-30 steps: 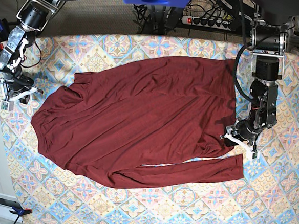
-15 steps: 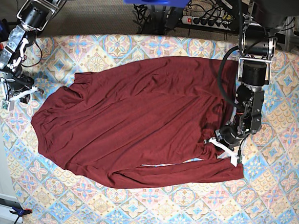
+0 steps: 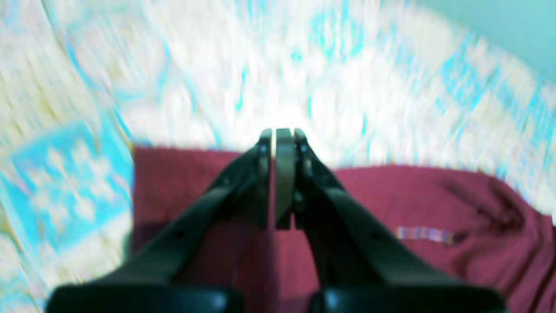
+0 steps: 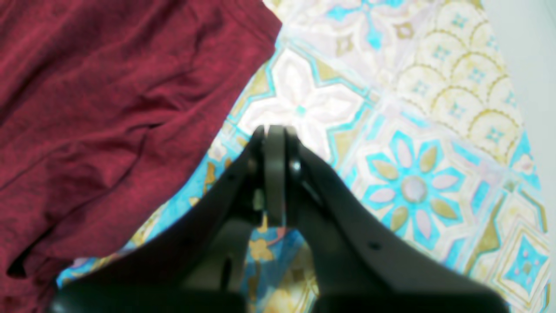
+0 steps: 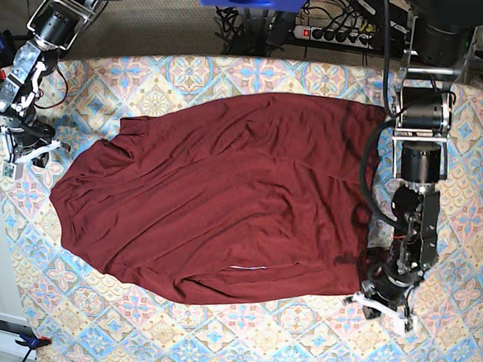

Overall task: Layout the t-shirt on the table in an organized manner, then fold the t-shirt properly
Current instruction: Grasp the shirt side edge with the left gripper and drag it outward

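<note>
No brand or readable writing shows on anything; the small striped patch within the t-shirt in the left wrist view is patterned tablecloth seen through a gap between folds.

The t-shirt lies spread across the middle of the table, its body rumpled with long creases. Its upper edge runs close to the table's 12 o'clock border, and its lower hem curves toward 6 o'clock, with a band of bare patterned cloth below it. At 3 o'clock a wide strip of table is free beside the shirt's edge; at 9 o'clock a narrower strip is free.

The left gripper sits at about 4 o'clock, just beside the shirt's lower corner, its jaws pressed together; from its wrist camera maroon cloth lies under and between the fingers, though blur hides whether any is pinched. The right gripper rests at 9 o'clock over bare table, jaws pressed together on nothing, the shirt's edge near it.
</note>
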Action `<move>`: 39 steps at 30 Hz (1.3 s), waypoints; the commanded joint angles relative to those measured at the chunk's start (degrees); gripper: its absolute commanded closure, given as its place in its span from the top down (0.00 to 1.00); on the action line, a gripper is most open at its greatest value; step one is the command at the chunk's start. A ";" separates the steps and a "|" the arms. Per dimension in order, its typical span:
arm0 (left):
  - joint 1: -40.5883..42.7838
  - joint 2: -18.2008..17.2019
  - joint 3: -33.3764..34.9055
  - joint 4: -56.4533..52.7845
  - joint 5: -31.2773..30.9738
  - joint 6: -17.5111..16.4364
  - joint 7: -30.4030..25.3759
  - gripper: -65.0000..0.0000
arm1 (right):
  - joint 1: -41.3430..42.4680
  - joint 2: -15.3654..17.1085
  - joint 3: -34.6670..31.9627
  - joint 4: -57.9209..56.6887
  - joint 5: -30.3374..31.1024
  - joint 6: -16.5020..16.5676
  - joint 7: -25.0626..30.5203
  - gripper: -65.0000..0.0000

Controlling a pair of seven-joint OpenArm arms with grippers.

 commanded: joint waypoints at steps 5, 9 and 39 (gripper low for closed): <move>-10.57 -0.94 -0.17 -12.00 2.78 -0.03 -7.60 0.00 | 0.63 1.28 0.30 1.18 0.72 0.02 1.24 0.00; -15.93 -0.94 0.19 -20.70 4.27 -0.03 -11.47 0.00 | 0.63 1.28 0.30 1.18 0.72 0.02 1.24 0.00; 16.51 0.20 -8.25 5.49 4.36 -0.65 7.52 0.46 | 0.81 0.05 0.21 4.08 0.81 0.02 -0.69 0.00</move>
